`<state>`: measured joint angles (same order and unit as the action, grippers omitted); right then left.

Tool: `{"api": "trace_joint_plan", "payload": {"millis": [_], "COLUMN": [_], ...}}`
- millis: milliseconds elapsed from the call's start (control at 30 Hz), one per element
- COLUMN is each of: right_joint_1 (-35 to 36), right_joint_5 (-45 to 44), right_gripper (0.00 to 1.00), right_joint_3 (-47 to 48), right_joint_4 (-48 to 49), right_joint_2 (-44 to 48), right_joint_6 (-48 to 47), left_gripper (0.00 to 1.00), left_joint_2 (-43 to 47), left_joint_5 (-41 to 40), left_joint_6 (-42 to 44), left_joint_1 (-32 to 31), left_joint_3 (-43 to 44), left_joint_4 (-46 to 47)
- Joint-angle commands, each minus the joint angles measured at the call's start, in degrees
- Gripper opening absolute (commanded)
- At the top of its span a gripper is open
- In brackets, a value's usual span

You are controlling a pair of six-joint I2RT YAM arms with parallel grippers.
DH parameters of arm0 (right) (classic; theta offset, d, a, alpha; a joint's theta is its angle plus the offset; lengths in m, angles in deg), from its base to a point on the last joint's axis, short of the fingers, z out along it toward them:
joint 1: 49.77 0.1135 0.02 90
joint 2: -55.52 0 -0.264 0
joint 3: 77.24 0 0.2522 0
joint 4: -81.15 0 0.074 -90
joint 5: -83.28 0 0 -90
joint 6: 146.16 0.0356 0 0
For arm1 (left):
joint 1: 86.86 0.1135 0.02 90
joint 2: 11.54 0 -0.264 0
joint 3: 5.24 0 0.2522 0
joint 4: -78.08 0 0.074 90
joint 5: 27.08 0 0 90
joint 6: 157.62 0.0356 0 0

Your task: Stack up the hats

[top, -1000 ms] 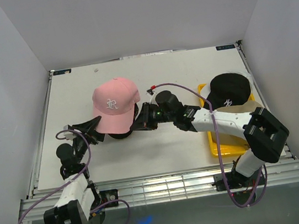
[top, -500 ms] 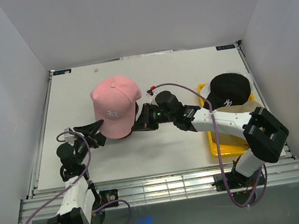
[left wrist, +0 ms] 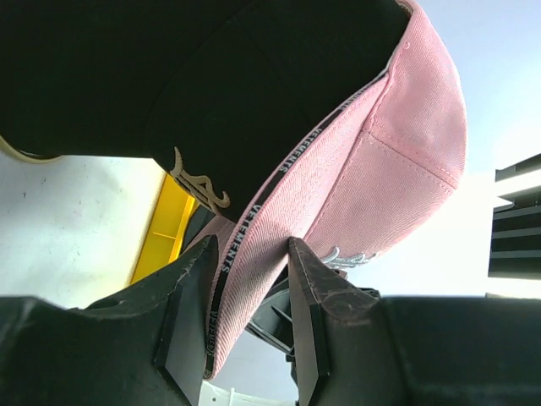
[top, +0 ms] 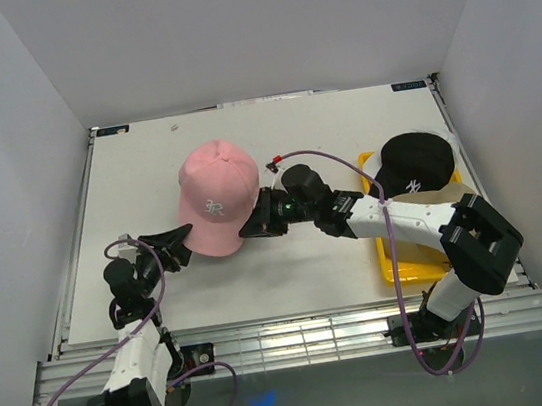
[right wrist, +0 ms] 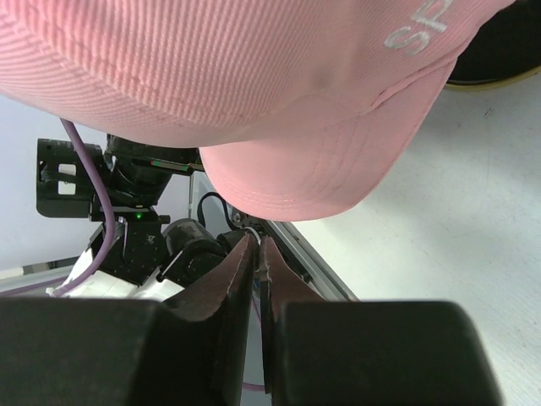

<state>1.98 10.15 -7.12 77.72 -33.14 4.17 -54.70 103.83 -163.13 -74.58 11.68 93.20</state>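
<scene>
Left claw (left wrist: 251,249) straddles pink hat (top: 219,205) rim, clamp unclear; right claw (right wrist: 256,241) together. Loose hold: hat could slip.

On the table (top: 125,173), a little left of the middle, sits the centre cap (top: 215,199), lying over a second cap (left wrist: 169,85) underneath it. Its brim points toward the near edge and runs between the fingers of the left pincer (top: 177,240), which comes in from the near left. The right pincer (top: 252,226), jaws together, is just beside the centre cap's right flank. Well apart, along the table's right edge, lies the tray (top: 401,267), with a third cap (top: 415,165) on its far end.
</scene>
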Motion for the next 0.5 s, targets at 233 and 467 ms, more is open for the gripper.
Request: {"api": "trace_joint_plan", "payload": {"millis": [233, 467], "right_joint_1": [-0.16, -0.24], "right_joint_5": [-4.02, -7.98], "right_gripper": [0.16, 0.18], "right_joint_3": [4.54, 11.57], "right_joint_4": [-7.24, -16.74], "right_joint_2": [1.47, 3.32], "right_joint_6": [-6.89, -12.60], "left_gripper": [0.32, 0.29], "left_joint_2": [-1.49, -3.69], "left_joint_5": [-1.79, -3.99], "left_joint_6": [2.69, 5.68], "left_joint_1": [0.12, 0.03], "left_joint_3": [-2.98, -2.28], "left_joint_4": [-6.47, -14.64]}}
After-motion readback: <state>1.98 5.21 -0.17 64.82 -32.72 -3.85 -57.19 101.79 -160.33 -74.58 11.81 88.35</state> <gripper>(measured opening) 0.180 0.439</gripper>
